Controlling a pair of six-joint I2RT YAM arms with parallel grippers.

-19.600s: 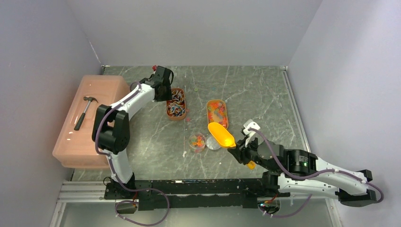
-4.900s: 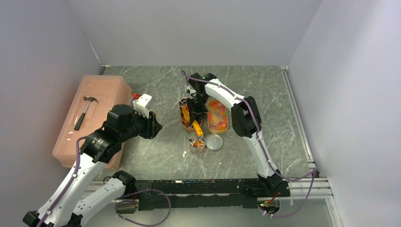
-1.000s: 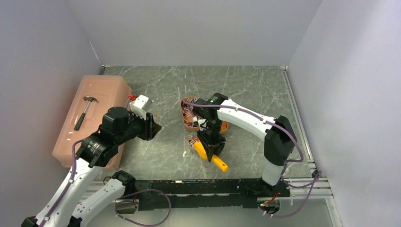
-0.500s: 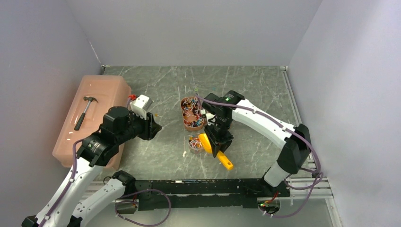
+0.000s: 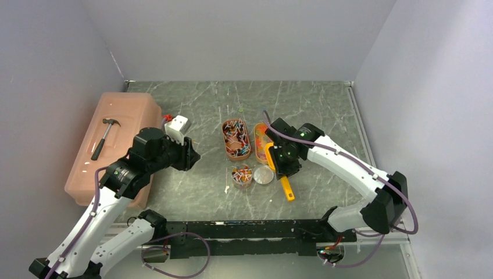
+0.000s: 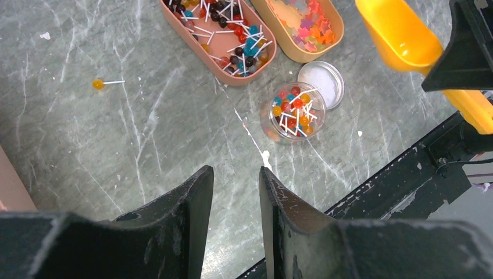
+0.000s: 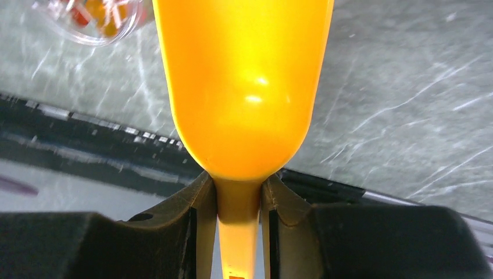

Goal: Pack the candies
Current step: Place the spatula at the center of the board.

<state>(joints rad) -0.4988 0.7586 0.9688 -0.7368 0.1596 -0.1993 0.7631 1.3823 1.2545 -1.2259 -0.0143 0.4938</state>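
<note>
My right tool (image 7: 238, 200) clamps the yellow scoop (image 7: 241, 87) by its handle, just right of the clear jar (image 6: 268, 125). My left tool (image 6: 235, 189) hangs left of the jar, narrowly parted and empty. The candies (image 6: 292, 107) sit in the jar, with more in the trays (image 6: 232, 81) behind it.

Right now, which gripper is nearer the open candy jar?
Right. The right gripper, jaws on the scoop, is just right of the jar; the left gripper hangs farther left.
</note>
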